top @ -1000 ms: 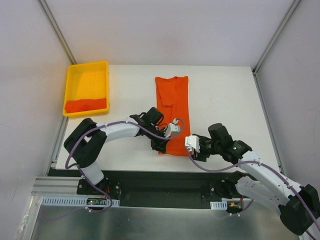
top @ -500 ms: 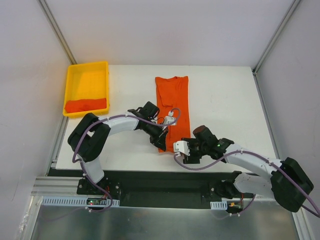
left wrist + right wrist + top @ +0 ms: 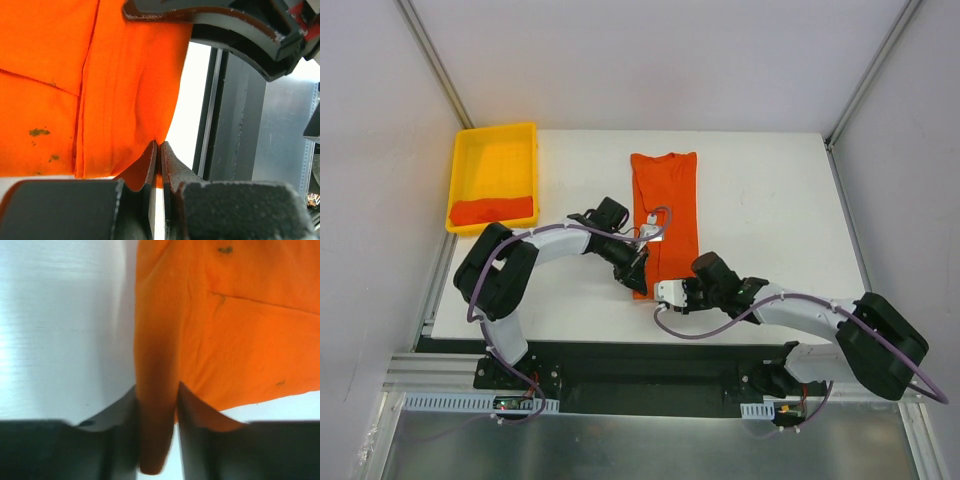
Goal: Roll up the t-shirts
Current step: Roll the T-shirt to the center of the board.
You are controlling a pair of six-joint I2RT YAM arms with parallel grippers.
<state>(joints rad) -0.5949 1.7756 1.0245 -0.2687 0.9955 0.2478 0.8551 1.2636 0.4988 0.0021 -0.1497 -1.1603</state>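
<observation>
Top external view: folded orange t-shirt (image 3: 665, 200) lies as long strip mid-table, collar end far, hem end near arms. Left claw (image 3: 158, 150) clenched on thin bit of near hem. Right claw (image 3: 156, 392) grasping thicker fold of same end, close by. Risks we judge: left pinch shallow, so cloth could slip out; uneven grips could skew roll or pull folded layers apart. Second t-shirt (image 3: 492, 211) sits in yellow tray (image 3: 495, 135), well apart at table (image 3: 770, 200) corner.

We are in a robot test lab. White walls (image 3: 650, 60) box in a white table (image 3: 770, 200), metal posts (image 3: 433, 60) rise at 11 and 1 o'clock, and two robot arms (image 3: 555, 243) are bolted down at 6 o'clock.
</observation>
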